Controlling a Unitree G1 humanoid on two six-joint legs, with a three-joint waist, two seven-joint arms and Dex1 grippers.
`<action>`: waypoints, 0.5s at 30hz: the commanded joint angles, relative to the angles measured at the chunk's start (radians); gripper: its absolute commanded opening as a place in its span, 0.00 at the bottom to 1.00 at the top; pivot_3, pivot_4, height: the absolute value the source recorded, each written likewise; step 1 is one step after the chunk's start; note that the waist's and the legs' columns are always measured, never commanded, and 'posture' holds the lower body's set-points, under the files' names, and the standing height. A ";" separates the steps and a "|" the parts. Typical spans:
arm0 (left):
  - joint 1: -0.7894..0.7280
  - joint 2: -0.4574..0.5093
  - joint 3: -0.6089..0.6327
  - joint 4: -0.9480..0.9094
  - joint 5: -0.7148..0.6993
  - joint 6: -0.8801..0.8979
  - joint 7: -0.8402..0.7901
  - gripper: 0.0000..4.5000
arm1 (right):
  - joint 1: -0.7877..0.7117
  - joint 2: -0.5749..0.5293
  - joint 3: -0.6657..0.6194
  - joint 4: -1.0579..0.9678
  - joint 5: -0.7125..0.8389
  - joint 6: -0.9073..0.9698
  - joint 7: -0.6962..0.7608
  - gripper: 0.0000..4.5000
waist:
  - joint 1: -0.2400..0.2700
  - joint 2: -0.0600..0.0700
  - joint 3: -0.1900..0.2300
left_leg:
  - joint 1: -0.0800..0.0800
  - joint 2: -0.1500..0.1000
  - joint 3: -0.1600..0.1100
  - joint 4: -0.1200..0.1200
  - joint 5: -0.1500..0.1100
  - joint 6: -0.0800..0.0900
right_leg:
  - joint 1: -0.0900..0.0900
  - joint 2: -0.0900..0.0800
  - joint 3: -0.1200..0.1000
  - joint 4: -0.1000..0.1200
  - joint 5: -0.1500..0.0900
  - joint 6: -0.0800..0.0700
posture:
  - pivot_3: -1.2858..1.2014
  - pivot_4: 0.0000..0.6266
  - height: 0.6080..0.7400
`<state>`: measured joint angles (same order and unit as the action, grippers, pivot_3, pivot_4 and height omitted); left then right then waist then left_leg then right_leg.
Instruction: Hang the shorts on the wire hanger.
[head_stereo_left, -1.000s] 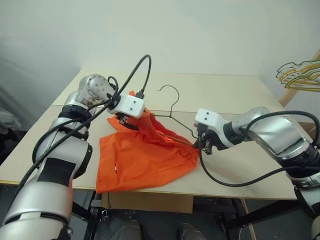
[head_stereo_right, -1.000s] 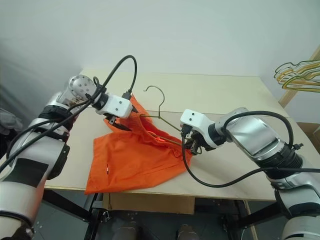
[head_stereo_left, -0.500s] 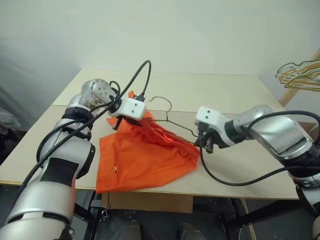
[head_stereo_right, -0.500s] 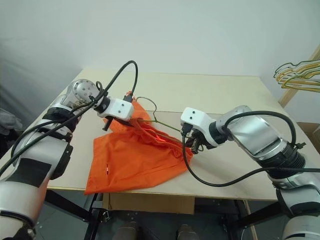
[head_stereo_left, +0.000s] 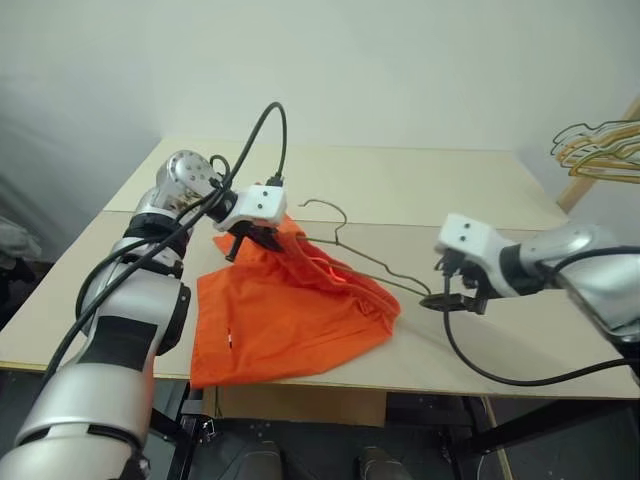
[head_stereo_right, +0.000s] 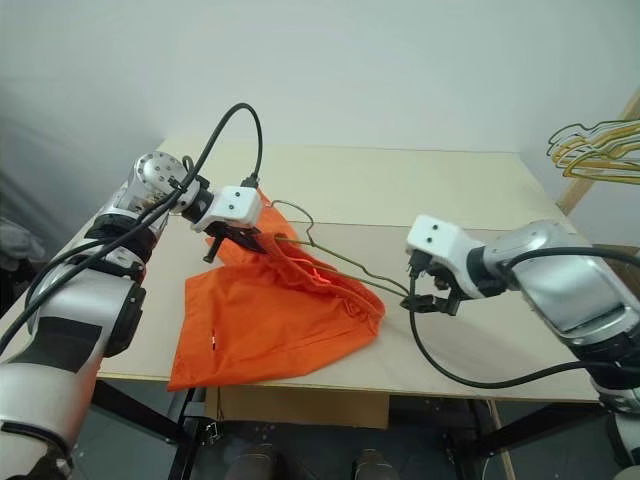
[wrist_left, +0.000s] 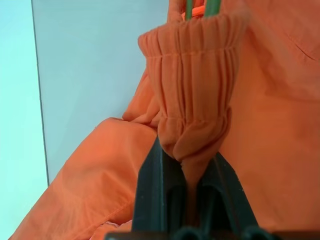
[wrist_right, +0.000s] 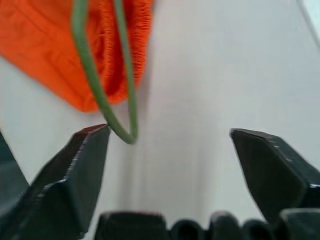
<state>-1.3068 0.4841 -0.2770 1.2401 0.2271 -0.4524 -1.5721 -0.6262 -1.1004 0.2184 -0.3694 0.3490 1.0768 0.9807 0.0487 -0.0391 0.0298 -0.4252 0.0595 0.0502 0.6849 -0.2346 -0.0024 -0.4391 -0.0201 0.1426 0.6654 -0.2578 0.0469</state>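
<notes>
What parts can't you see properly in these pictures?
- Left end of the wire hanger: inside the shorts, hidden by orange fabric in the eye views.
- Left pincer tips: buried in the bunched waistband in the left wrist view.
- The yellow and grey hangers: cut off by the picture edge.
- Right pincer: open, but blurred, so whether one finger touches the wire is unclear.
</notes>
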 joint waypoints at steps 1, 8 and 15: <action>-0.028 0.007 0.028 -0.010 -0.022 0.019 -0.002 0.00 | 0.073 -0.026 -0.232 -0.012 0.042 0.060 -0.042 0.99 | -0.003 0.000 0.000 | 0.000 0.000 0.000 0.000 0.000 0.000 | 0.000 0.000 0.000 0.000 0.000 0.000 | 0.53 0.00 1.00; -0.041 0.000 0.058 -0.005 -0.040 0.082 -0.026 0.00 | 0.596 0.109 -0.685 -0.158 0.070 0.011 -0.067 0.99 | -0.002 -0.003 -0.001 | 0.001 -0.001 -0.004 0.001 0.000 0.000 | 0.003 0.000 -0.001 -0.001 0.000 0.001 | 0.53 0.00 1.00; -0.054 -0.005 0.080 -0.009 -0.055 0.125 -0.042 0.00 | 0.736 0.471 -0.518 -0.242 0.054 -0.158 -0.260 0.99 | -0.049 -0.003 -0.001 | 0.009 -0.002 -0.010 0.005 0.000 0.000 | 0.014 0.000 -0.004 0.001 -0.003 0.008 | 0.53 0.00 1.00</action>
<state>-1.3177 0.4767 -0.2168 1.2470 0.1955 -0.3317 -1.6103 0.1347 -0.6645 -0.3620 -0.5794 0.4089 0.9718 0.7743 -0.0007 -0.0421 0.0286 -0.4120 0.0575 0.0401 0.6892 -0.2345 -0.0021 -0.4212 -0.0198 0.1385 0.6660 -0.2615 0.0560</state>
